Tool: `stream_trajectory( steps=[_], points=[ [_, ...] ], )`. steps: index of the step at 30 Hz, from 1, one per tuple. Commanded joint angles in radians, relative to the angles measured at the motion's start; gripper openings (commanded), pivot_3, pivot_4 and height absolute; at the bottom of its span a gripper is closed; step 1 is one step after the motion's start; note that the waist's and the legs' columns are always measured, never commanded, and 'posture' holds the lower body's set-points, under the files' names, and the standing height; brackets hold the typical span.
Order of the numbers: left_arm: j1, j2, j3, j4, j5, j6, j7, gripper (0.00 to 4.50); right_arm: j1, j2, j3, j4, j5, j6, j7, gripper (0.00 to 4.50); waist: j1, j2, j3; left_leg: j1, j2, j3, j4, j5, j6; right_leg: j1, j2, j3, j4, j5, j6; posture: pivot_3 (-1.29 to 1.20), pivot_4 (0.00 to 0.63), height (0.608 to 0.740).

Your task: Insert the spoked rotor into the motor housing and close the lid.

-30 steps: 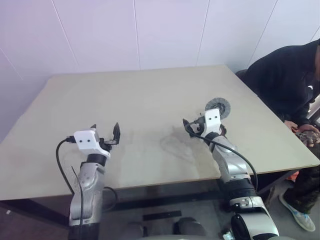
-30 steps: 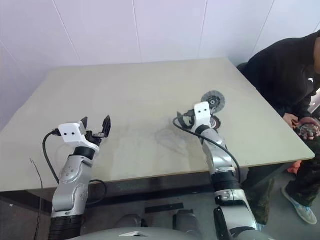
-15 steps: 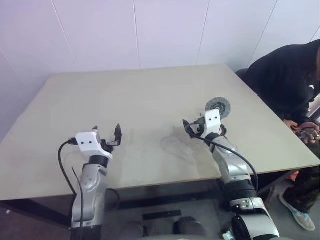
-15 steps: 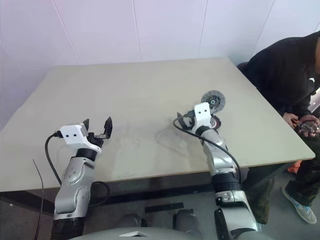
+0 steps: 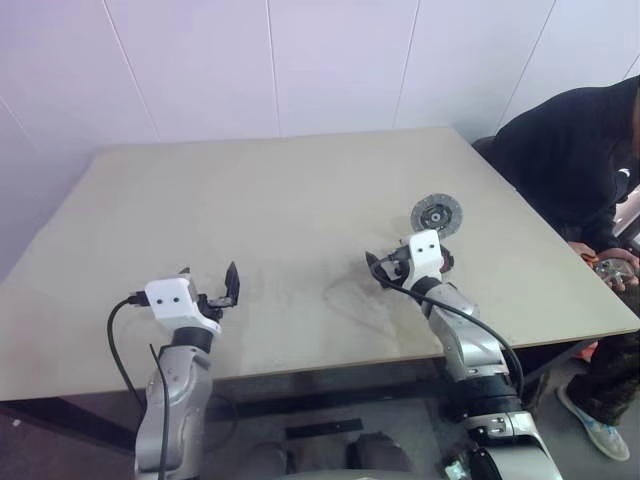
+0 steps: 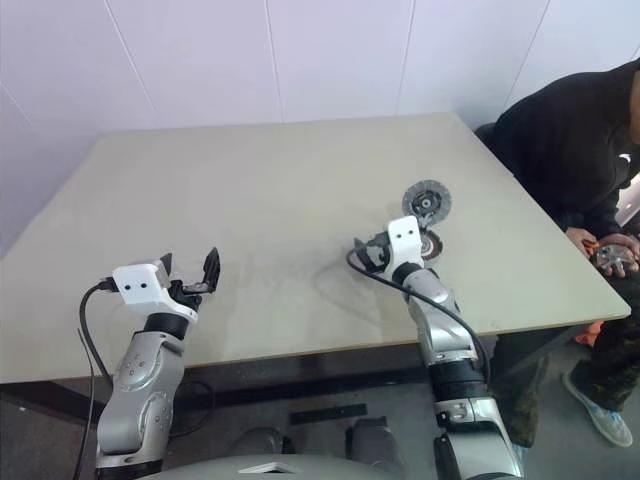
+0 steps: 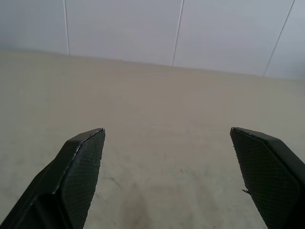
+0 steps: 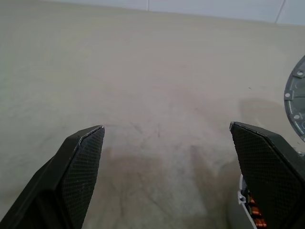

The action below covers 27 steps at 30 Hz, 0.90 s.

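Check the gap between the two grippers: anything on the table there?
Nothing: in the left eye view the table is bare between the left gripper and the right gripper. The lid lies beyond the right gripper.

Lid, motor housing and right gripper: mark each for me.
lid (image 5: 437, 214), left eye view, central hub.
motor housing (image 8: 254, 217), right wrist view, copper windings.
right gripper (image 8: 169, 176), right wrist view, between open fingertips.

left gripper (image 5: 212, 287) agape, right gripper (image 8: 167, 176) agape
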Motion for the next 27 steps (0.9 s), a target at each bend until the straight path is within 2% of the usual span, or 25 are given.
stream_trajectory(
  steps=[1, 27],
  points=[
    [-0.012, 0.013, 0.024, -0.053, -0.007, 0.009, 0.005, 4.46, -0.039, 0.015, 0.007, -0.028, 0.001, -0.015, -0.002, 4.44, 0.000, 0.000, 0.000, 0.000, 0.000, 0.000, 0.000, 0.000, 0.000, 0.000, 0.000, 0.000, 0.000, 0.000, 0.000, 0.00, 0.000, 0.740],
    [-0.150, 0.058, 0.073, 0.042, 0.001, -0.019, -0.028, 4.46, -0.156, 0.051, -0.009, 0.163, 0.005, -0.153, -0.029, 4.44, 0.001, 0.000, 0.000, -0.005, -0.001, -0.001, 0.001, 0.000, 0.000, -0.003, 0.000, -0.001, -0.001, 0.003, -0.004, 0.00, 0.000, 0.740]
  ],
)
